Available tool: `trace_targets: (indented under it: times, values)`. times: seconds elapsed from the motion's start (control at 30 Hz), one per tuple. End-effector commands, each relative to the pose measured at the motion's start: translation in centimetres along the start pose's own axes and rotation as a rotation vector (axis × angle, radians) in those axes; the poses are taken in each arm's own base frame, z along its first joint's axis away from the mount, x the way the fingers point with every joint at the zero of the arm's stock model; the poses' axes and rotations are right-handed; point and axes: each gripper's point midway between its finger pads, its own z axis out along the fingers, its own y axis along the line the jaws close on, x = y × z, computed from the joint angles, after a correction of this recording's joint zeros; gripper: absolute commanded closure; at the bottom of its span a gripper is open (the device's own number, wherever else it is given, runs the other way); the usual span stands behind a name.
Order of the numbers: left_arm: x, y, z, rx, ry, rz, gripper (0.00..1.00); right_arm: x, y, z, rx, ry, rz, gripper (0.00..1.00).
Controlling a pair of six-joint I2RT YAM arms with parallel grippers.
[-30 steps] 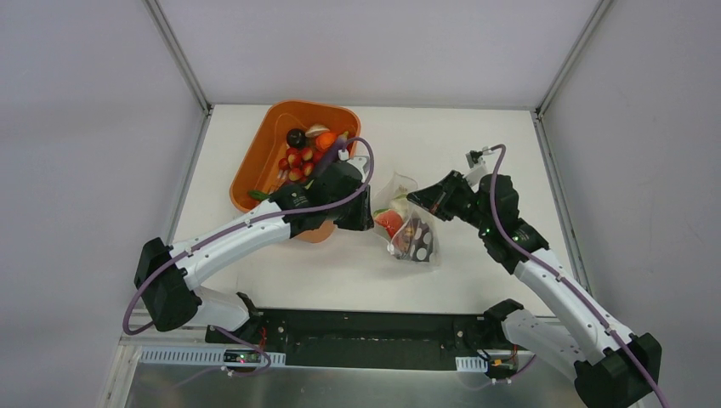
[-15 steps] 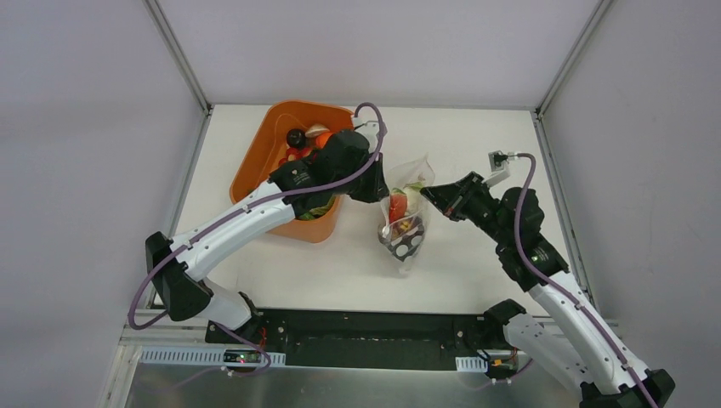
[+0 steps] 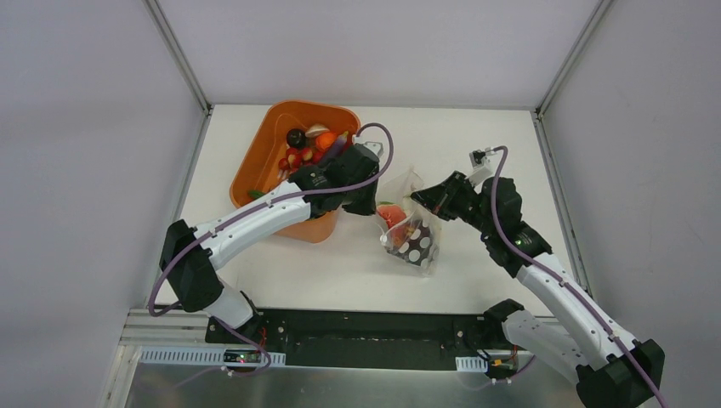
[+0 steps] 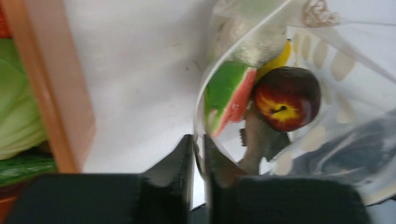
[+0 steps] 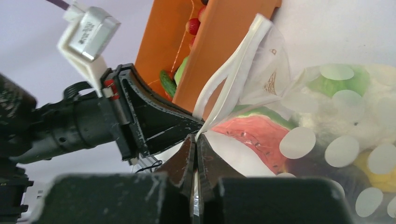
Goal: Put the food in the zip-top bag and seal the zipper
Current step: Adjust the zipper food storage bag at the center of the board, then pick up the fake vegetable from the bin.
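Note:
The clear dotted zip-top bag (image 3: 414,236) hangs between both grippers just right of the orange tub (image 3: 281,183). Food inside it: a red melon slice (image 4: 227,95), a red-yellow apple (image 4: 287,98), a yellow piece and pale cauliflower (image 5: 383,100). My left gripper (image 3: 374,202) is shut on the bag's left rim (image 4: 200,135). My right gripper (image 3: 418,197) is shut on the pale zipper strip (image 5: 233,79), which is open and bowed. More food lies in the tub (image 3: 306,153).
The orange tub's wall (image 4: 56,93) stands close left of my left gripper, with green cabbage (image 4: 16,121) and a cucumber inside. White table (image 3: 476,144) lies behind and in front of the bag. Metal frame rails edge the table.
Both grippers moved the bag a little, then brought it nearly back. The bag's mouth is now pulled between them and its bottom is about where it was.

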Motion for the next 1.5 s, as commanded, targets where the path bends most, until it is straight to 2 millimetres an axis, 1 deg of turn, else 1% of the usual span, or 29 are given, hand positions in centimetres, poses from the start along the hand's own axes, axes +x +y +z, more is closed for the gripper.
trace_targets:
  times: [0.0,0.03,0.07,0.1,0.13,0.23,0.33,0.37,0.47,0.53,0.63,0.7,0.77,0.8,0.9,1.03,1.13,1.23,1.47]
  values:
    - [-1.8,1.7,-2.6,-0.027,-0.096,-0.041,0.71,-1.8,4.0,-0.8,-0.151,-0.056,-0.025,1.0]
    - [-2.1,1.7,-2.9,-0.017,-0.109,-0.039,0.51,-1.8,4.2,-0.7,-0.155,-0.053,-0.023,1.0]
    - [-2.3,1.7,-3.2,-0.01,-0.117,-0.036,0.36,-1.8,4.3,-0.7,-0.158,-0.049,-0.019,1.0]
    - [-2.6,1.7,-3.5,-0.008,-0.128,-0.033,0.29,-1.7,4.3,-0.6,-0.159,-0.043,-0.017,1.0]
    - [-2.8,1.7,-3.9,-0.006,-0.136,-0.028,0.27,-1.7,4.2,-0.5,-0.158,-0.039,-0.014,1.0]
    - [-3.9,1.8,-5.2,0.002,-0.17,-0.003,0.14,-1.5,4.0,-0.3,-0.156,-0.035,-0.006,1.0]
    - [-5.2,2.5,-6.8,-0.005,-0.216,0.02,0.03,-1.4,3.9,-0.2,-0.152,-0.029,-0.001,1.0]
    - [-5.8,3.0,-7.3,-0.007,-0.235,0.031,0.01,-1.4,3.9,-0.1,-0.151,-0.026,0.001,1.0]
    - [-7.6,4.9,-8.3,-0.032,-0.275,0.028,0.01,-1.3,4.0,0.0,-0.157,-0.018,0.003,1.0]
    - [-9.3,6.8,-8.8,-0.065,-0.307,0.037,0.01,-1.4,4.0,0.0,-0.158,-0.018,0.003,1.0]
    - [-12.5,11.2,-9.0,-0.176,-0.348,0.096,0.01,-1.3,4.0,0.0,-0.156,-0.022,0.007,1.0]
    - [-14.6,13.6,-8.4,-0.214,-0.351,0.136,0.01,-1.3,4.0,0.0,-0.158,-0.021,0.005,1.0]
    - [-16.4,16.2,-7.1,-0.277,-0.334,0.184,0.01,-1.4,4.1,-0.1,-0.164,-0.023,0.003,1.0]
    - [-17.1,17.4,-6.3,-0.319,-0.321,0.226,0.01,-1.5,4.2,-0.2,-0.164,-0.027,0.003,1.0]
    - [-18.1,19.4,-3.2,-0.388,-0.243,0.394,0.01,-1.6,4.3,-0.3,-0.167,-0.034,0.0,1.0]
    - [-18.8,21.8,0.7,-0.449,-0.19,0.546,0.01,-1.7,4.2,-0.2,-0.164,-0.037,-0.001,1.0]
    - [-18.4,22.7,3.4,-0.433,-0.117,0.674,0.01,-1.6,4.3,-0.2,-0.163,-0.031,-0.003,1.0]
    - [-19.3,23.8,4.6,-0.466,-0.126,0.696,0.01,-1.7,4.2,-0.2,-0.159,-0.034,-0.006,1.0]
    - [-21.4,24.0,6.7,-0.373,-0.205,0.688,0.01,-1.6,3.7,0.1,-0.139,-0.033,-0.018,1.0]
